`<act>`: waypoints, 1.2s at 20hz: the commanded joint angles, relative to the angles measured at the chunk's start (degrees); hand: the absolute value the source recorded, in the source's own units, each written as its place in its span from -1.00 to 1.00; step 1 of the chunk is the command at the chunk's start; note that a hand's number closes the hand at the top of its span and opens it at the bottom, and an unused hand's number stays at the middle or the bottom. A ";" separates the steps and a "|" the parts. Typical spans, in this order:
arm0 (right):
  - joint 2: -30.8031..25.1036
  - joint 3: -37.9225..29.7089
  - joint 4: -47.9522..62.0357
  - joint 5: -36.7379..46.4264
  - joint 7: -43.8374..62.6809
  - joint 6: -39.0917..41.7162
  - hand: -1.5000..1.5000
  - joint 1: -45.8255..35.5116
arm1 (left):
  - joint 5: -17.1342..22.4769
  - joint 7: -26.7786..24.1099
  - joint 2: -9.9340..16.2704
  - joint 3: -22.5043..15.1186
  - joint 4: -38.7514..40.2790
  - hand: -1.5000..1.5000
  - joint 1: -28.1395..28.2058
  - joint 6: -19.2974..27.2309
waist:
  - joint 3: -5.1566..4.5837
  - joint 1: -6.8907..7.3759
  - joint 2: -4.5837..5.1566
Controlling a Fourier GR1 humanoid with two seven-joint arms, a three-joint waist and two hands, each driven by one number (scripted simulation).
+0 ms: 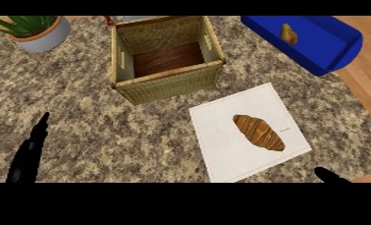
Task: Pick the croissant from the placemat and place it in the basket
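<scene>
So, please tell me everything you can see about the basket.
The basket is a rectangular, open-topped box of pale woven wicker with a darker rim. Its floor looks like dark brown wood, and nothing lies inside. Slot handles show in the side walls. It stands upright on the speckled counter, turned slightly, just above the white placemat, not touching it. No hand touches it.

Even, fairly bright light falls from above (no glare); the basket [165,57] casts only a faint shadow.
</scene>
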 commanded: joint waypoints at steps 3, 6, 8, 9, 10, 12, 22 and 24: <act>-4.63 -2.96 -0.01 11.49 -14.39 -0.42 -1.00 20.38 | 0.93 -0.35 1.50 0.42 -1.64 0.00 0.91 -2.05 | -0.27 2.86 0.49; -0.68 -3.06 -0.11 14.08 -22.02 -3.90 -1.00 28.47 | 0.69 -2.65 1.24 -0.61 -1.67 0.00 1.88 -3.41 | -0.28 5.03 0.65; 1.89 -5.30 -0.71 12.01 -25.87 -5.27 -1.00 32.65 | 0.58 -1.54 1.08 -1.00 -2.55 0.00 0.28 -3.82 | -0.28 6.56 0.97; 4.00 -4.24 1.18 13.58 -28.01 -6.73 -1.00 33.53 | 0.26 -2.70 -0.46 -2.07 -1.77 0.00 0.83 -3.59 | -0.27 6.76 0.99; 4.90 -4.87 1.57 13.72 -29.35 -7.44 -1.00 34.27 | 0.28 -0.54 0.06 -1.99 -3.16 0.00 -1.77 -3.95 | -0.21 6.94 1.04; 7.26 -6.26 1.71 12.75 -30.99 -8.15 -1.00 37.39 | -0.19 -1.31 1.02 -1.76 -2.52 0.00 -0.33 -4.43 | -0.28 8.67 1.22; 11.35 -5.48 9.77 11.90 -32.59 -8.45 -1.00 34.04 | -1.22 -0.22 0.85 -3.19 -4.16 0.00 -2.82 -7.26 | -0.30 12.32 1.64; 9.20 -7.45 9.39 10.14 -30.94 -6.57 -1.00 30.41 | -0.04 0.33 1.07 -1.07 0.31 0.00 -8.90 -9.16 | -0.40 12.22 2.14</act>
